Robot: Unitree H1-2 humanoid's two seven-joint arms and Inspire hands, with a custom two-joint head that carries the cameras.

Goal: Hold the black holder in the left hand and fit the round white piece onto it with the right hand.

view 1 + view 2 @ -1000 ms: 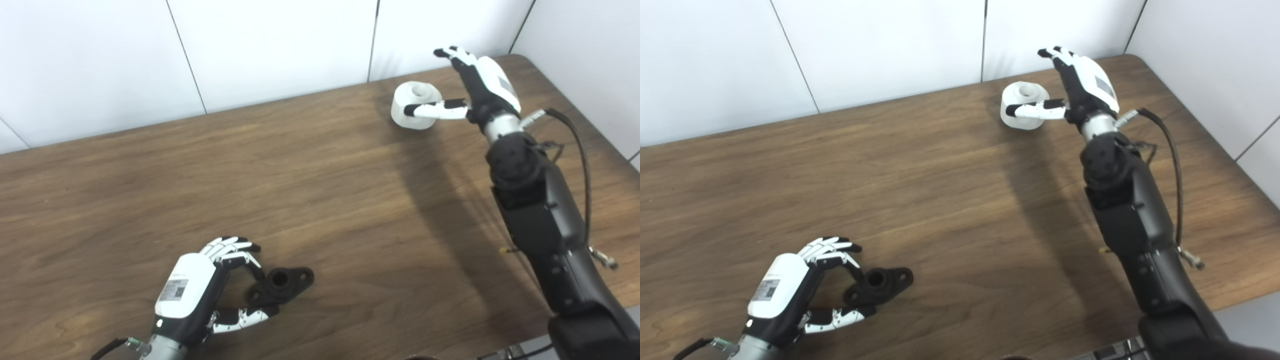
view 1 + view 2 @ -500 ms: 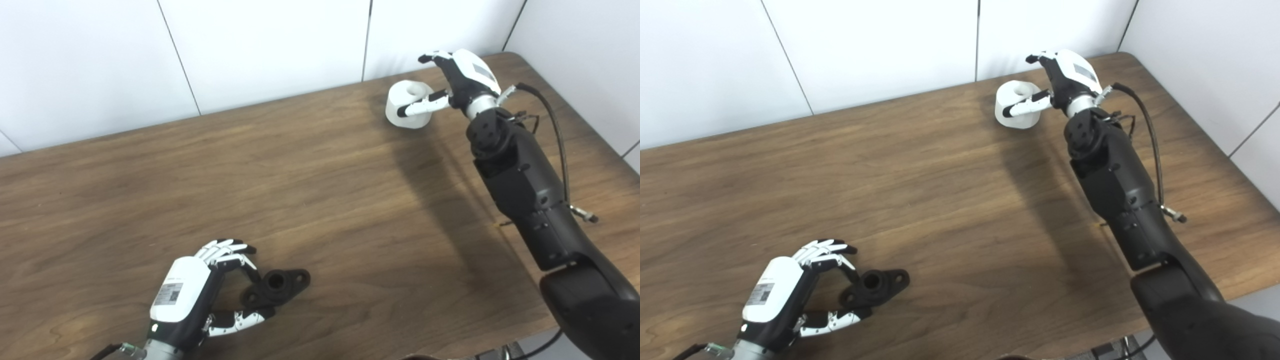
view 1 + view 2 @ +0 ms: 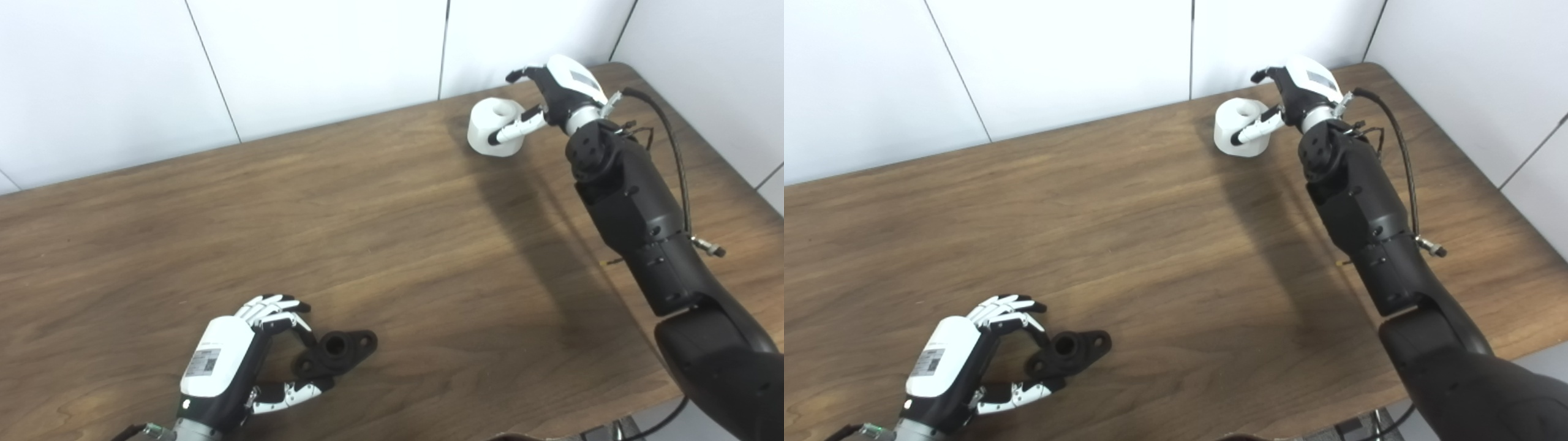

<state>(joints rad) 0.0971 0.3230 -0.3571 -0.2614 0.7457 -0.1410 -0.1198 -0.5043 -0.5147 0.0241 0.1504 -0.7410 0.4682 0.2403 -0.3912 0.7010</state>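
The black holder [image 3: 340,350] lies flat on the wooden table [image 3: 392,233] near the front left. My left hand [image 3: 229,361] rests beside it, fingers and thumb curved around the holder's left end, not closed on it. The round white piece [image 3: 487,125] stands at the far right of the table, tipped slightly. My right hand [image 3: 560,86] is just to the right of it. Its thumb lies across the piece's front side and its fingers reach out above and behind the piece, apart from it.
White wall panels [image 3: 318,55] run close behind the table's far edge and along its right side. My right arm [image 3: 643,226] stretches over the table's right part, with a cable [image 3: 670,147] looping off it.
The camera has shifted. My right hand has turned and come in closer over the white piece, with the thumb hooked further round its front. My left hand and the holder have barely moved.
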